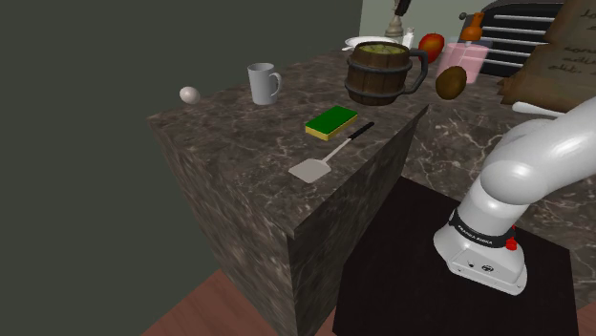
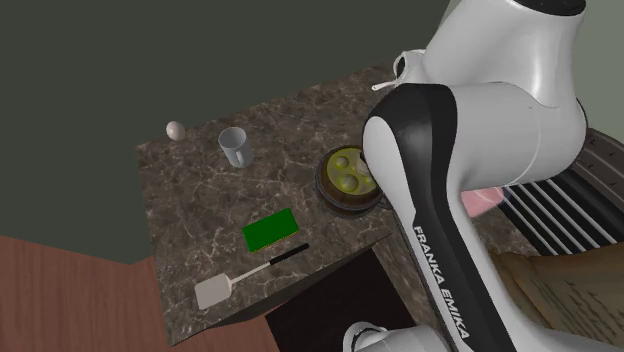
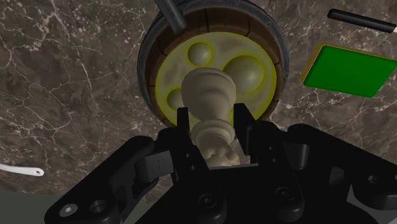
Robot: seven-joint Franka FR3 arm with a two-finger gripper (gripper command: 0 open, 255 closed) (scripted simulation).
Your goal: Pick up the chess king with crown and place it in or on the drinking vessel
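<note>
The gripper [image 3: 212,119] is clenched on the chess king [image 3: 207,94]. Both black fingers [image 3: 182,130] press the cream-coloured piece at its narrow stem, one on each side. The king lies along the line between the jaws: its crown end sits back toward the palm, and its round base projects past the fingertips. Seen along the gripper, the base lines up with the middle of the wooden tankard [image 3: 156,60], over the yellow-green bubbled filling inside the rim. How far the base stands from that filling cannot be told. The tankard [image 1: 382,72] stands upright on the dark marbled counter [image 1: 239,162]. A green sponge [image 1: 331,122] lies near the tankard, toward the counter's front edge. A spatula [image 1: 320,162] lies just beyond the sponge from the tankard. A white mug [image 1: 263,83] stands to the tankard's side, and an egg [image 1: 190,94] lies farther out past it.
</note>
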